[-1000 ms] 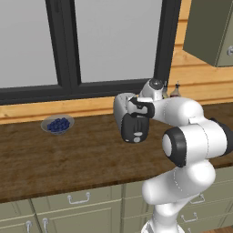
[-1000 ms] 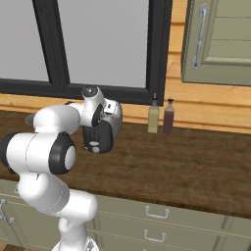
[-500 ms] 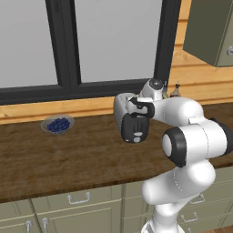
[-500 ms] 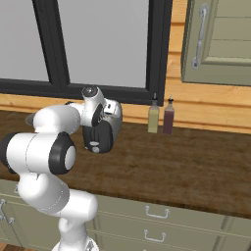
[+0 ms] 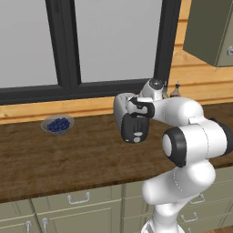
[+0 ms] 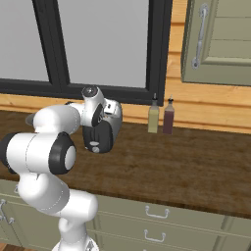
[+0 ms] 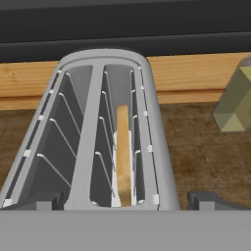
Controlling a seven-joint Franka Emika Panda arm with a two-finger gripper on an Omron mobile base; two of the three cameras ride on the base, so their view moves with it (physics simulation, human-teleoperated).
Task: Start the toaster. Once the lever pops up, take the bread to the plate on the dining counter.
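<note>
In the left base view the toaster (image 5: 129,119) stands on the wooden counter (image 5: 68,154) below the window (image 5: 91,43), its black end panel facing the camera. The arm bends over it so that the hand sits above the toaster's top and hides the slots. A glass bowl of blueberries (image 5: 58,124) lies well apart to the left, near the window sill.

In the right base view the toaster (image 6: 104,128) sits just behind the arm's forearm, and the black end panel shows below the wrist. Two bottles (image 6: 161,116) stand to the right against the wall, below the cabinet door (image 6: 220,41).

In the hand view the camera looks straight along the toaster's (image 7: 95,132) two slots. The bread (image 7: 123,156) stands on edge in the right-hand slot. The gripper (image 7: 122,200) hangs above the near end of the toaster, its two dark fingertips (image 7: 205,200) spread wide apart, the left one over the left-hand slot, the right one outside the right side of the body, closed on nothing.
</note>
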